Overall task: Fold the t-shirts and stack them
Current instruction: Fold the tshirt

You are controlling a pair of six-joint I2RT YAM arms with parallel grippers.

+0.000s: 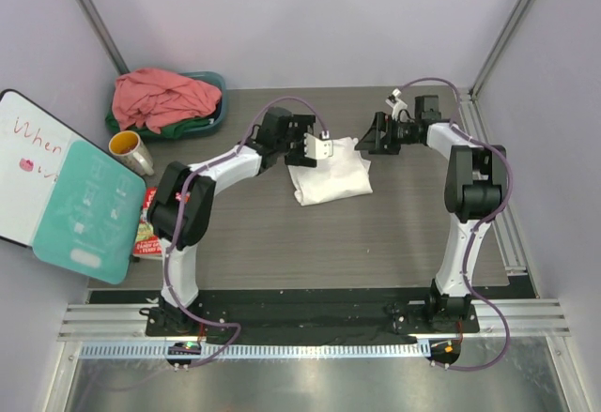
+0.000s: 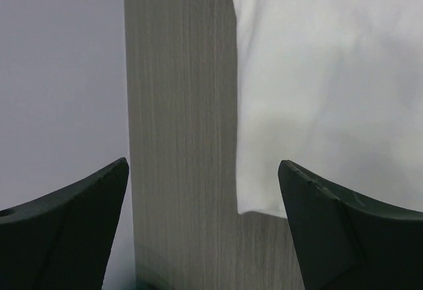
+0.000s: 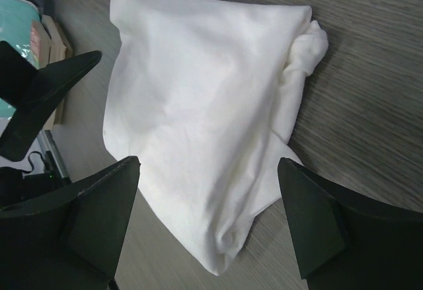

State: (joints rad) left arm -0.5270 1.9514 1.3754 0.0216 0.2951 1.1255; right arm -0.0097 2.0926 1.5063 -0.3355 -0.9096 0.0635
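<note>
Top view: white shirt [image 1: 329, 173] is lying folded in a rough rectangle on the table [image 1: 376, 243], towards the far middle. The left gripper [image 1: 302, 156] is hovering at its far left corner and the right gripper [image 1: 374, 137] just beyond its far right corner, both with jaws spread and carrying nothing. The pink shirt [image 1: 160, 98] is lying heaped over the green shirt [image 1: 195, 128] in the basin [image 1: 221, 83] at the far left corner, well apart from the white one. A mug [image 1: 131, 152], a whiteboard [image 1: 23, 163] and a teal board [image 1: 89, 210] are sitting off the left edge. Left wrist view: the fingers are standing wide over bare wood grain, with the shirt's straight folded edge running down the right and a pale wall showing beyond the table's edge on the left. Right wrist view: the fingers are standing wide above the shirt, which is tapering to a point near the camera and bunching into a small knot [image 3: 310, 45] at one far corner. Judgement: the first shirt's fold is looking unfinished and untidy. The next move is calling for a pinch on the white shirt at its far edge. Surface: grey-brown, matt, grained. Room: pale walls and metal corner posts are enclosing it.
</note>
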